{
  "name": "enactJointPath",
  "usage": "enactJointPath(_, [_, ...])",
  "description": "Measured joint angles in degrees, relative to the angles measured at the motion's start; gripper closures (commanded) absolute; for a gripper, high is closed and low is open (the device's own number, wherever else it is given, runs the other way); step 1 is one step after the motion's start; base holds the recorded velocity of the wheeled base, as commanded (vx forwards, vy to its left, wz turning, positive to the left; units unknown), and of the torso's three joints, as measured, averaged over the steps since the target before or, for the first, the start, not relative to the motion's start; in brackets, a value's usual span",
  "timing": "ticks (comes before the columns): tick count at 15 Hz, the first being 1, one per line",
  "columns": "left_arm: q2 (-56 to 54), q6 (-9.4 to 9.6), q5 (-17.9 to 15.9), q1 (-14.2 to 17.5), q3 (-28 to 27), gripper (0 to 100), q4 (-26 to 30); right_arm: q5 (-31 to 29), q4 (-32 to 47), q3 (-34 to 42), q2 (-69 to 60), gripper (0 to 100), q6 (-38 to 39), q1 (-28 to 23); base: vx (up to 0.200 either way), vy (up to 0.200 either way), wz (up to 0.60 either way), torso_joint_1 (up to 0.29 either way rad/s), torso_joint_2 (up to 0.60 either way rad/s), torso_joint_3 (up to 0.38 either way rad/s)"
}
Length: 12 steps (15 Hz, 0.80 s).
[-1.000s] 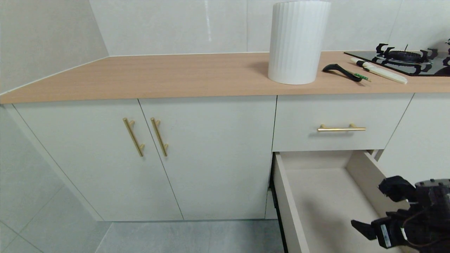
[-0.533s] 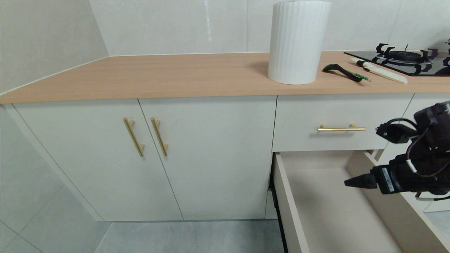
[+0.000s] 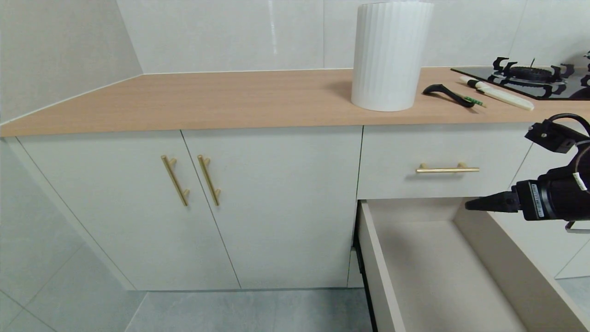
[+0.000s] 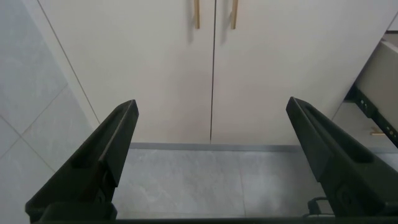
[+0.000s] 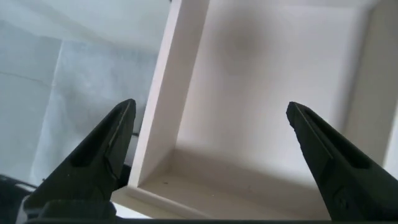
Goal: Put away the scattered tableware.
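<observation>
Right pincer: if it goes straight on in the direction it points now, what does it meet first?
Probably the open drawer. In the right wrist view the open right pincer frames the drawer's bare floor beside one side wall. Whether floor or wall comes first is unclear, since depth is hard to judge.

Pale tiled walls (image 3: 221, 32) met in a corner behind a long wooden countertop (image 3: 230, 99). Beneath the jaws of the right gripper (image 5: 209, 109) lay a pulled-out drawer (image 5: 267, 93) with a bare beige bottom. A closed drawer front (image 3: 442, 157) with a brass handle sat just above it. Ahead of the jaws of the left gripper (image 4: 211, 106) stood two cream cabinet doors (image 4: 280, 68) with brass handles, and below them grey floor tiles (image 4: 186, 180).
</observation>
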Motion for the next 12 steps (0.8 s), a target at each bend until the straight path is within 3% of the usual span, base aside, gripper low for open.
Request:
enactJointPath(3, [0.0,0.0,0.0,0.02,-0.05,0,-0.07,-1.97,-0.13,1.27,-1.66,0,-2.02,0.02,0.0,0.0,0.0,0.111,-0.25,-0.24])
enactJointPath(7, [-0.02,0.0,0.0,0.0,-0.05,0,-0.1,-2.05,-0.2,1.38,-2.1,0,-2.02,0.07,0.0,0.0,0.0,0.08,-0.51,-0.276])
enactJointPath(12, [0.0,0.0,0.02,0.0,0.0,0,-0.07,-2.05,-5.56,0.02,-1.22,0,-2.11,-0.15,0.0,0.0,0.0,0.224,-0.4,-0.235])
